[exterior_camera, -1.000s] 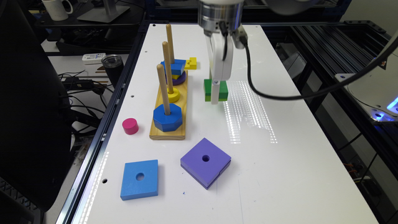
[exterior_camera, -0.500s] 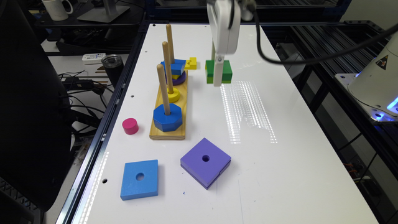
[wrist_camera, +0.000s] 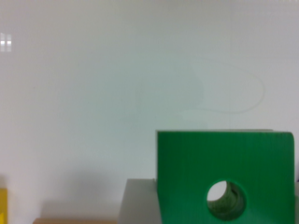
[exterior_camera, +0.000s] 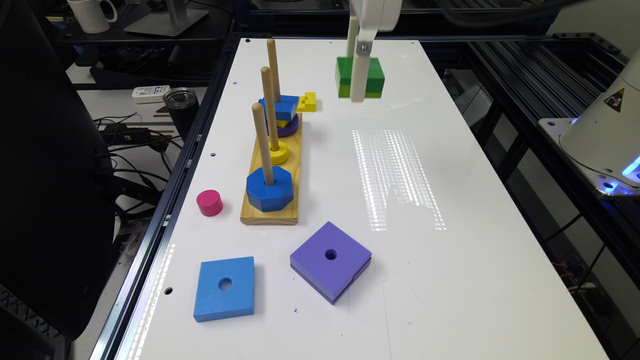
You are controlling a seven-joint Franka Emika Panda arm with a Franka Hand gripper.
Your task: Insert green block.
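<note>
1. The gripper pinches the green block, which hangs in the air above the white table, off to the exterior view's right of the peg board.
2. To do this step well, I judge the block should stay level and travel higher than the peg tips, so its round hole can be lined up over a peg before lowering.
3. The arm reaches down from above, fingers pointing straight at the table.
</note>
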